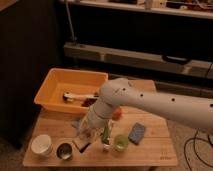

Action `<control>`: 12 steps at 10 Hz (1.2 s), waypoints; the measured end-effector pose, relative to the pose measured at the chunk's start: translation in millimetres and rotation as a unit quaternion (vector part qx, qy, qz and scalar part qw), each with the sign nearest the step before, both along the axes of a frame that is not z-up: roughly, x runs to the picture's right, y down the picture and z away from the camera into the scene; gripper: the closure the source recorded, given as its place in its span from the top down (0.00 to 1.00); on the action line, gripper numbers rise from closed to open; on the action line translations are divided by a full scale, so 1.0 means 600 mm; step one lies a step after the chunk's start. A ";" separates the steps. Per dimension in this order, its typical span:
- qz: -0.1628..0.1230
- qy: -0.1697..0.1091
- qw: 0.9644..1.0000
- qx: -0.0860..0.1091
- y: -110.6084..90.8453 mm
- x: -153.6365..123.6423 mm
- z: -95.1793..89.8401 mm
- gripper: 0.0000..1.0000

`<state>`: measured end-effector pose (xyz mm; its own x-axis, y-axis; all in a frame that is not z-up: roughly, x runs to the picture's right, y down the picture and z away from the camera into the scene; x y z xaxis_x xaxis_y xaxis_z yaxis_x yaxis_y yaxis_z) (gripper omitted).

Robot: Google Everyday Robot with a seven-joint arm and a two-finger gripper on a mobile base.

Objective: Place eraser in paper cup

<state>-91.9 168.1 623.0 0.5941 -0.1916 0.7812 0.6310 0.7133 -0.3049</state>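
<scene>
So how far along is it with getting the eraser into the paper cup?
Done: nothing yet; the paper cup looks empty. In hand: the tool is shut, low beside the dark metal cup, without the eraser. Left: pick up the eraser, carry it over the paper cup and drop it.

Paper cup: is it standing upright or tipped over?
Upright: the paper cup stands on its base with its round rim facing up. The gripper, shut, hangs to its right in the view, past the dark metal cup.
</scene>
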 end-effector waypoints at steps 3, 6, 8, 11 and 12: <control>-0.010 -0.008 1.000 0.017 -0.093 -0.077 -0.020 0.00; -0.037 -0.028 0.998 0.032 -0.172 -0.174 -0.027 0.00; -0.055 -0.044 0.997 0.037 -0.189 -0.226 -0.027 0.00; -0.087 -0.084 0.992 0.036 -0.158 -0.309 -0.045 0.00; -0.096 -0.094 0.990 0.033 -0.133 -0.334 -0.052 0.00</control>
<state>-292.3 88.2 591.7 0.3867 -0.3407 0.8570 0.7980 0.5894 -0.1257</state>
